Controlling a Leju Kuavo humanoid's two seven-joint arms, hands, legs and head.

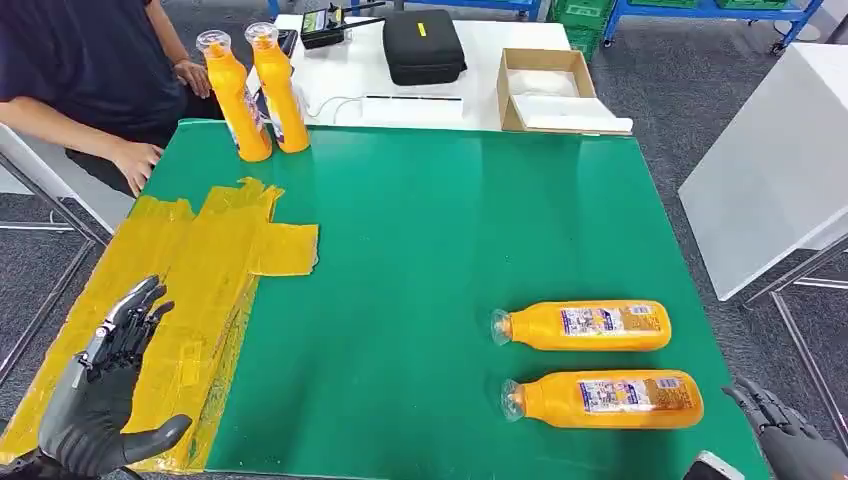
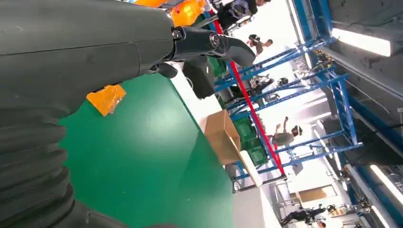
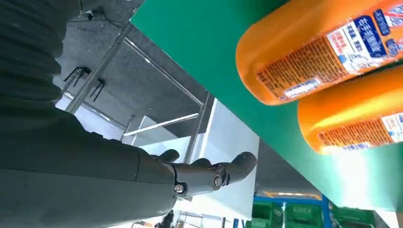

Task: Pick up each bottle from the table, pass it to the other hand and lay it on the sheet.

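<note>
Two orange bottles lie on their sides on the green table mat (image 1: 440, 250), caps pointing toward the left side, the nearer bottle (image 1: 603, 399) just ahead of the right hand's fingertips and the farther bottle (image 1: 585, 326) just beyond it, parallel and close but apart. Lying flat with their base ends toward that hand, both look easy for it to reach, so I judge a pick by the right hand comes first.

The right hand (image 1: 785, 430) hovers at the table's near right corner with fingers spread and holding nothing; its wrist camera looks up past the bottles' bases.

The left hand (image 1: 105, 390) rests open above the yellow sheet (image 1: 215, 270), palm facing inward, fingers extended and apart, empty. That pose suits receiving a handed-over bottle and laying it right there, since the sheet lies directly under and ahead of its fingers.

Two more orange bottles (image 1: 255, 90) stand upright at the far edge, well beyond the left fingertips, beside a seated person's hand (image 1: 135, 160).

Behind the mat sit a black case (image 1: 423, 45) and an open cardboard box (image 1: 550, 90).
</note>
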